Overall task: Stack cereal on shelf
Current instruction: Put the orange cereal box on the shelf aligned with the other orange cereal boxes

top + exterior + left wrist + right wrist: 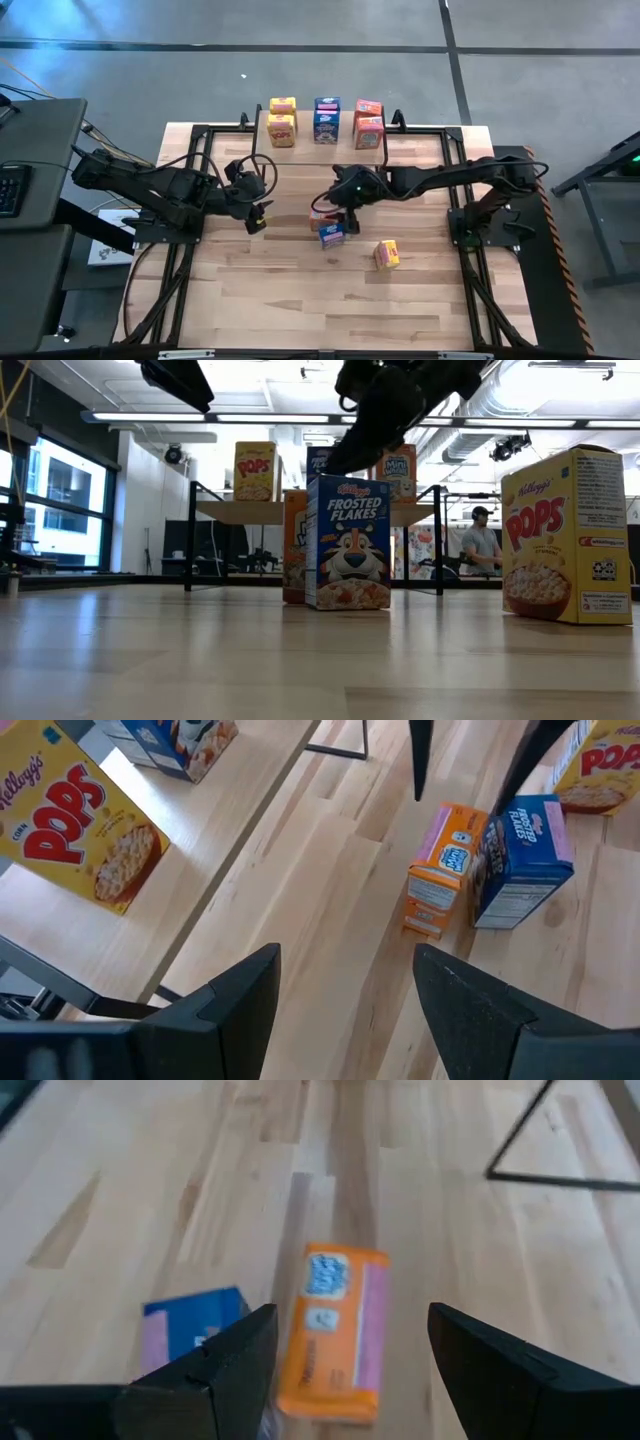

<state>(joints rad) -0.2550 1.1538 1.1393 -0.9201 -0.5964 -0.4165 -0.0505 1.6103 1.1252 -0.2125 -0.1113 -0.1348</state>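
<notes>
Three cereal boxes stand upright on the table: an orange one (pixel 321 217), a blue one (pixel 332 236) right beside it, and a yellow one (pixel 387 254) toward the right. Several more boxes, yellow (pixel 282 130), blue (pixel 326 127) and orange (pixel 369 132), stand on the shelf (pixel 304 141) at the far edge. My right gripper (pixel 350 1365) is open and hovers just above the orange box (pixel 330 1330), one finger on each side, clear of it. My left gripper (pixel 262 215) is open and empty, left of the boxes, near the shelf's left legs.
The shelf's black legs (pixel 335 740) stand just beyond the orange and blue boxes. The black frame rails (pixel 190 180) run along both sides of the table. Bare tabletop (pixel 300 300) lies toward the near edge. A person (pixel 483 545) stands in the room behind.
</notes>
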